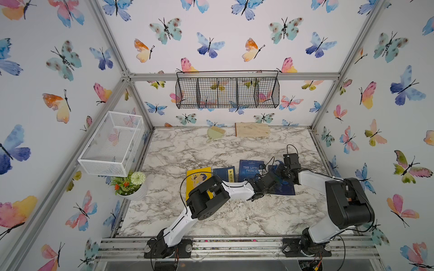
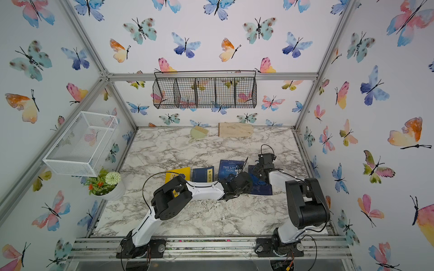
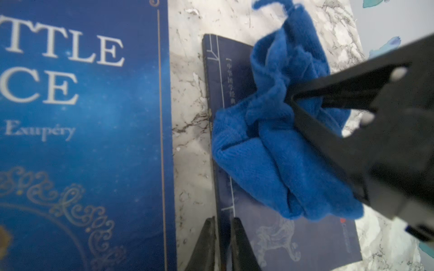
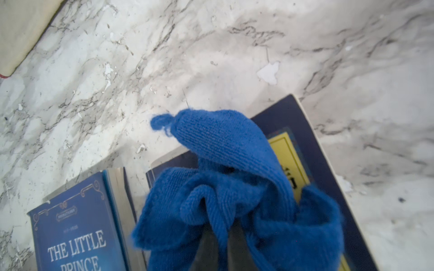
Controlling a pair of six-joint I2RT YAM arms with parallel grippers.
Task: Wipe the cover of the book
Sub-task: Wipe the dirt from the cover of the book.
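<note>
The book (image 3: 305, 239) is a dark navy volume with a yellow title label (image 4: 286, 154), lying flat at the right end of the row in both top views (image 1: 285, 188). My left gripper (image 3: 223, 219) is shut on its long edge, and the dark edge shows in the narrow gap between the tips. My right gripper (image 4: 220, 227) is shut on a bunched blue cloth (image 4: 223, 145). The cloth (image 3: 270, 152) rests on the cover's far half and hides the right fingertips. Both wrists crowd over the book in the top views, hiding most of it.
Left of the book lie The Little Prince (image 1: 250, 169), a small blue book (image 1: 225, 173) and a yellow book (image 1: 198, 174). A flower pot (image 1: 133, 185) stands at the left edge. A green brush (image 1: 215, 133) and a beige board (image 1: 252, 129) lie at the back.
</note>
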